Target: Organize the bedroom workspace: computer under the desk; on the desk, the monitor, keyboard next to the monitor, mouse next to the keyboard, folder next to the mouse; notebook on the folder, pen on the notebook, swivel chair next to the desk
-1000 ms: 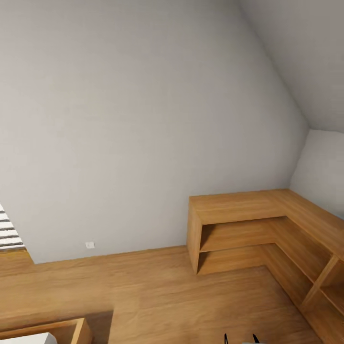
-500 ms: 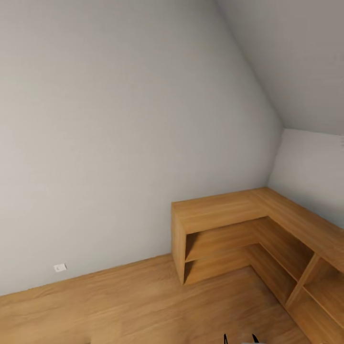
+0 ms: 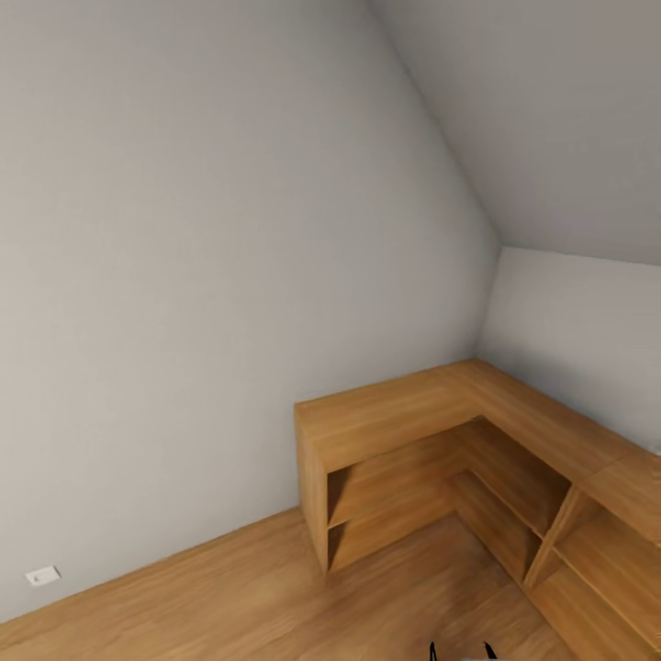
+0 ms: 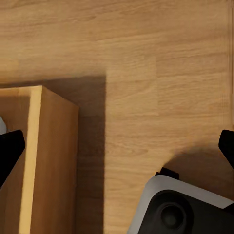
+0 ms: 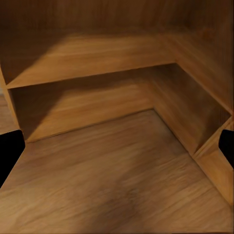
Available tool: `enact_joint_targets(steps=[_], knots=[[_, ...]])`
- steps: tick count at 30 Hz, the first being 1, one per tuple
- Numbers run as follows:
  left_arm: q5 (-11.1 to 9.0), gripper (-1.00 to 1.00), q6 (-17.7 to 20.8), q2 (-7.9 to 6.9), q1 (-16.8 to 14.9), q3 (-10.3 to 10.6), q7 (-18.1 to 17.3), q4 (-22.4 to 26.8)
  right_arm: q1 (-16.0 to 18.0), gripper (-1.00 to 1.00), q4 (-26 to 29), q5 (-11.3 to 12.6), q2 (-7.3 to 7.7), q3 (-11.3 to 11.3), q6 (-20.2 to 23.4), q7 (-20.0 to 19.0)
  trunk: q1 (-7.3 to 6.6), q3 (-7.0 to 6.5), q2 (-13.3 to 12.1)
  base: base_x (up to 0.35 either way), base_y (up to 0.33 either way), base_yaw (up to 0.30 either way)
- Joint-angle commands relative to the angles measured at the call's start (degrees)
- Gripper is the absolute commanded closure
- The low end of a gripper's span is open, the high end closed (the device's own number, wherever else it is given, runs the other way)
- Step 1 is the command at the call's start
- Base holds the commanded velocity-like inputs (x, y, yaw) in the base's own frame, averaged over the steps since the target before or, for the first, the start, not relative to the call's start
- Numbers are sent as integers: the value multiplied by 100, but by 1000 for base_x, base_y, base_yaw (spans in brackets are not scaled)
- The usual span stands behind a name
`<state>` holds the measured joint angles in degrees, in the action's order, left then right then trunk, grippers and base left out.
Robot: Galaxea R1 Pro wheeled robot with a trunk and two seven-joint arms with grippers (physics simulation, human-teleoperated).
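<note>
The oak corner shelves (image 3: 477, 477) ran off the head view's right and lower edges, so their far end could not be seen. Two dark tips (image 3: 461, 652) at the bottom edge were cut off. In the left wrist view, a wooden box (image 4: 46, 161) and a white-and-black rounded part (image 4: 180, 207) were both cropped and unidentifiable.

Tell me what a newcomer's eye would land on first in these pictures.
First, the open oak corner shelves, an L-shaped unit tucked into the corner where the pale grey wall meets the sloped ceiling. Next, the oak plank floor running up to them, with a small white outlet low on the wall. The right wrist view looks straight into the shelf compartments.
</note>
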<state>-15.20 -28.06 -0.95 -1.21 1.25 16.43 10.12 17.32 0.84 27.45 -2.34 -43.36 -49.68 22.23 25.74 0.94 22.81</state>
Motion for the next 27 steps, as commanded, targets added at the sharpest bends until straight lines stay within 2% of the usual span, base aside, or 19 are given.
enact_joint_targets(steps=[1, 19, 27], knots=[[-27, -100, -16, -1, -2, 16, 9, 3, 6, -100, -4, 23, -3, -49, -7, 34, 4, 10, 10, 84, 43, -266], [-27, -100, -18, -2, -2, 9, 9, 0, 8, -100, -4, 23, -3, -58, -7, 29, 4, 10, 10, 11, 8, -266], [-27, -100, -24, -2, -2, 10, 9, 5, 8, -100, -4, 23, -3, -58, -7, 30, 4, 10, 10, 0, 127, -266]])
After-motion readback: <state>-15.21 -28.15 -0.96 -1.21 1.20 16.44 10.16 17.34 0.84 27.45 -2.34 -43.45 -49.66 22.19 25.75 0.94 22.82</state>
